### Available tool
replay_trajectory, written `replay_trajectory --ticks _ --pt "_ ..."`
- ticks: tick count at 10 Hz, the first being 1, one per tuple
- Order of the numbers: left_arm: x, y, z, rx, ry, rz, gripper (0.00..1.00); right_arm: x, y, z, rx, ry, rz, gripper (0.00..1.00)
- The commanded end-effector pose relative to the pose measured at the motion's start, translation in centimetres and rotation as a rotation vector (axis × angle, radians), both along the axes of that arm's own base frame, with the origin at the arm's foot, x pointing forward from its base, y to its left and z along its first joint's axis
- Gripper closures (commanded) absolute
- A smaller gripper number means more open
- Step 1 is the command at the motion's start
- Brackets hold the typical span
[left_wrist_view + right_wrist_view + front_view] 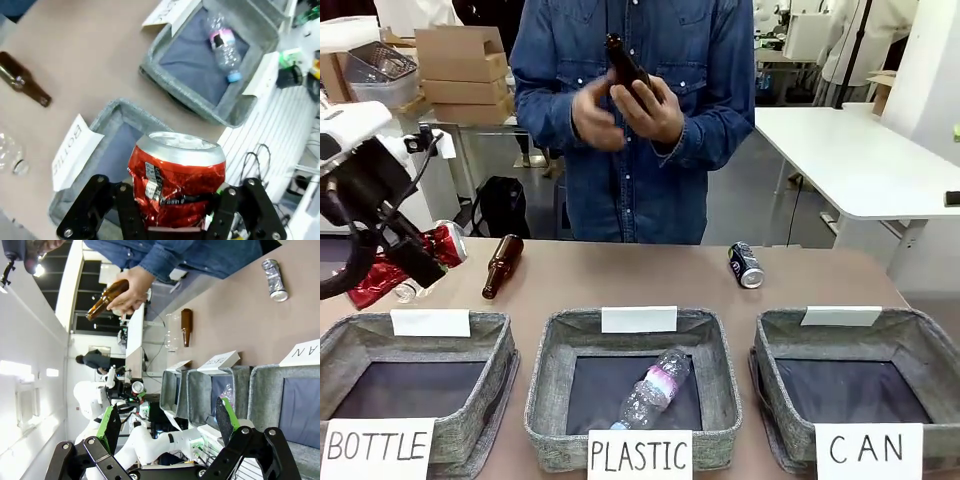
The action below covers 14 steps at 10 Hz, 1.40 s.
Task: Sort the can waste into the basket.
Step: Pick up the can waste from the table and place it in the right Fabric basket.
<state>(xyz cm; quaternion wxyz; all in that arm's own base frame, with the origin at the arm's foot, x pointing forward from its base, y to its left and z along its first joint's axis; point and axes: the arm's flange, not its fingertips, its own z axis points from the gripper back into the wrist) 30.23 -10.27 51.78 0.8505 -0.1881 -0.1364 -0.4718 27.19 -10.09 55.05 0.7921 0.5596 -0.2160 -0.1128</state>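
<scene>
1. Near edge of the worktop (pixel 620 275): three grey baskets in a row with narrow gaps between them. BOTTLE basket (pixel 490 340) on the left, PLASTIC basket (pixel 545 380) in the middle, CAN basket (pixel 765 360) on the right.
2. Open room: a bare strip runs behind the baskets to the far edge. It is widest between the brown bottle (pixel 502 266) and the dark can (pixel 746 265), both lying on their sides.
3. Contents: the PLASTIC basket holds one clear plastic bottle (pixel 655 388), lying flat. The BOTTLE and CAN baskets show their dark bases.
4. Left gripper (pixel 175 215): jaws clamped on the crushed red can (pixel 175 180), silver top up. It is held clear of the worktop at the left end, near the BOTTLE basket and well apart from the CAN basket.
5. Right gripper (pixel 167 421): jaws spread wide.
6. Person at the far side: both hands (pixel 650 110) hold a second brown bottle (pixel 625 65).
</scene>
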Motion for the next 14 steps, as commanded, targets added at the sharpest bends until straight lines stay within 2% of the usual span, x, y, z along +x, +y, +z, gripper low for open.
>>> replay_trajectory --ticks 1,3,4,5,6,7,8,9,10,11,12,13,14 --pt "-0.4 0.0 2.2 -0.079 -0.144 -0.114 0.94 0.3 0.1 0.0 0.010 -0.036 0.005 0.00" --pt "-1.3 1.0 4.3 -0.209 -0.175 -0.446 0.94 0.3 0.1 0.0 0.010 -0.036 0.005 0.00" --pt "-2.2 -0.1 4.4 -0.288 -0.202 -0.537 0.94 0.3 0.1 0.0 0.010 -0.036 0.005 0.00" --pt "-3.0 -2.4 4.1 -0.341 -0.216 -0.570 0.94 0.3 0.1 0.0 0.010 -0.036 0.005 0.00" --pt "-3.7 -5.3 3.9 -0.314 -0.245 -0.548 0.94 0.3 0.1 0.0 0.010 -0.036 0.005 0.00" --pt "-4.2 -7.0 3.9 -0.276 -0.236 -0.599 0.94 0.3 0.1 0.0 0.010 -0.036 0.005 0.00" --pt "-4.8 -7.1 4.5 -0.334 -0.225 -0.684 0.94 0.3 0.1 0.0 0.010 -0.036 0.005 0.00" --pt "-5.9 -7.1 4.7 -0.301 -0.238 -0.715 0.94 0.3 0.1 0.0 0.010 -0.036 0.005 0.00" --pt "-7.2 -4.8 5.5 -0.235 -0.288 -0.650 0.94 0.3 0.1 0.0 0.010 -0.036 0.005 0.00" --pt "-8.7 -0.2 6.7 -0.191 -0.294 -0.636 0.94 0.3 0.1 0.0 0.010 -0.036 0.005 0.00" --pt "-10.1 6.1 7.8 -0.216 -0.315 -0.534 0.94 0.3 0.1 0.0 0.010 -0.036 0.005 0.00" --pt "-11.6 12.7 8.1 -0.256 -0.307 -0.342 0.94 0.3 0.1 0.0 0.010 -0.036 0.005 0.00" --pt "-13.0 16.9 8.0 -0.234 -0.307 -0.136 0.94 0.3 0.1 0.0 0.010 -0.036 0.005 0.00"
